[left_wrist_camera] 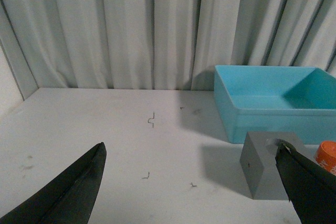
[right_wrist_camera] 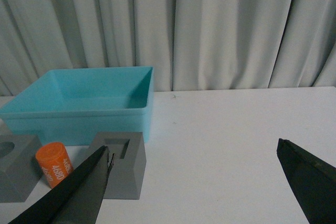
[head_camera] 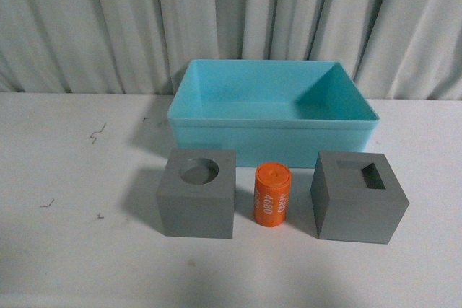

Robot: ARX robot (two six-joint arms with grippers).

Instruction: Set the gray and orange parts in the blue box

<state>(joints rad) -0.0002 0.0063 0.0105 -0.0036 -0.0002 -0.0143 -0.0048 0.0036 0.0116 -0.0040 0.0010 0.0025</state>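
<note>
The blue box (head_camera: 274, 142) stands empty at the back middle of the white table. In front of it three parts sit in a row. On the left is a gray cube with a round hole (head_camera: 196, 196), in the middle an upright orange cylinder (head_camera: 271, 195) with white digits, and on the right a gray cube with a square hole (head_camera: 357, 200). Neither arm shows in the front view. My left gripper (left_wrist_camera: 191, 145) is open, well above the table, left of the round-hole cube (left_wrist_camera: 262, 169). My right gripper (right_wrist_camera: 192, 145) is open, right of the square-hole cube (right_wrist_camera: 126, 169). Both hold nothing.
A pale pleated curtain (head_camera: 108, 19) hangs behind the table. Small dark scuff marks (head_camera: 97, 133) dot the tabletop on the left. The table's left back edge meets a wall (left_wrist_camera: 10, 66) in the left wrist view.
</note>
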